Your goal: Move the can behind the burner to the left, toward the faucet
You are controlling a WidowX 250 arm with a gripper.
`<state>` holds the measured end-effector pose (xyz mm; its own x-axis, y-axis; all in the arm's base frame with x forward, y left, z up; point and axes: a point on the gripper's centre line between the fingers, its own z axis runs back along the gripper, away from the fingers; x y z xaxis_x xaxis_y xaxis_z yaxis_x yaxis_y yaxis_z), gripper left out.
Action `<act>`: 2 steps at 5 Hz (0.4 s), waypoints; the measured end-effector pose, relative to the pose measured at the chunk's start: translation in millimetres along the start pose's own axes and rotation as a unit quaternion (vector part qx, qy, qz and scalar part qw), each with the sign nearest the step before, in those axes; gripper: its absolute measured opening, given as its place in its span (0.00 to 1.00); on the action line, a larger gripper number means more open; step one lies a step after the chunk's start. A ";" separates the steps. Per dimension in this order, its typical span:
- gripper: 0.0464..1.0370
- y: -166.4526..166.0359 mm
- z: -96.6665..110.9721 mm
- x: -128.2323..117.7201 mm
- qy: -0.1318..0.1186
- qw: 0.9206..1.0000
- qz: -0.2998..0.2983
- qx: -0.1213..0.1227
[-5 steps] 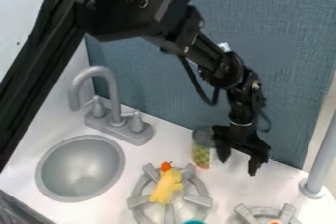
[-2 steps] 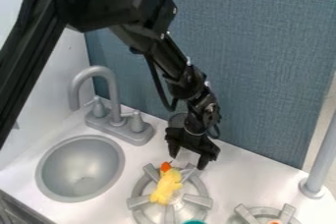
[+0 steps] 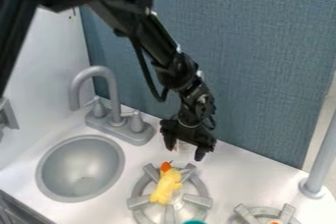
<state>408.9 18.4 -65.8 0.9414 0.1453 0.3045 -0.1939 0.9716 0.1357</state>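
Note:
The black gripper hangs over the counter behind the left burner, its two fingers apart and pointing down. Part of a small container shows between the fingers; the gripper covers most of it, and I cannot tell whether they touch. In front of the gripper, a yellow toy with an orange end lies across the left stove burner.
To the left are a round grey sink and a grey faucet. A second burner is at the front right, near a grey post. A blue panel stands behind the counter.
The gripper has moved left, from the container's right side to in front of it. The container shows farther left than at first and is now mostly covered. The yellow toy stays put.

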 end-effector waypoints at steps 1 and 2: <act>0.96 3.9 25.9 -4.3 -0.013 1.000 0.008 -0.009; 0.96 10.9 72.9 -31.0 0.028 0.999 -0.002 -0.016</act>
<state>357.4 10.9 -5.0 0.9560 0.1514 0.2515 -0.1825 0.9776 0.1052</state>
